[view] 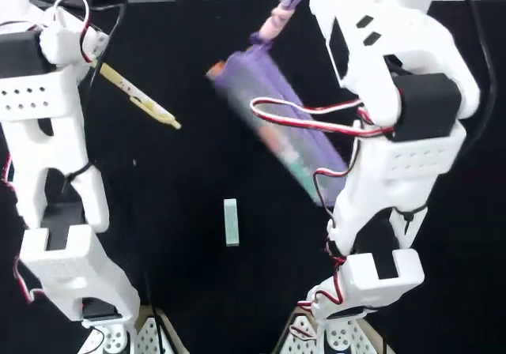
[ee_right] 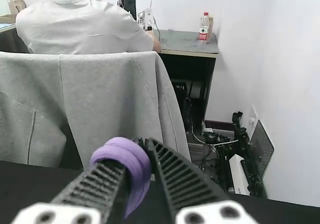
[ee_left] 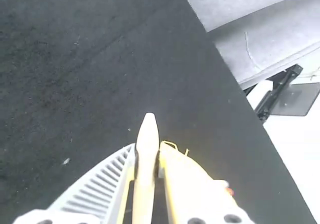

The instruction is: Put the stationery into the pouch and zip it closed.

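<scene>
**Over the black table (view: 182, 283): both arms with a load**

At the far left, the left gripper (ee_left: 147, 151) has its fingers pressed on a yellow pen (view: 138, 96). The pen slants out toward the near right, with its tip pointing at the middle of the table. At the far middle, the right gripper (ee_right: 141, 151) is clamped on the purple strap (ee_right: 122, 161) of the pouch (view: 277, 121). The purple pouch stretches from that strap toward the near right, partly behind the right arm. Whether it rests on the table or hangs clear of it cannot be told. A pale green eraser (view: 230, 221) lies on the table near the middle, apart from both pen and pouch.
</scene>
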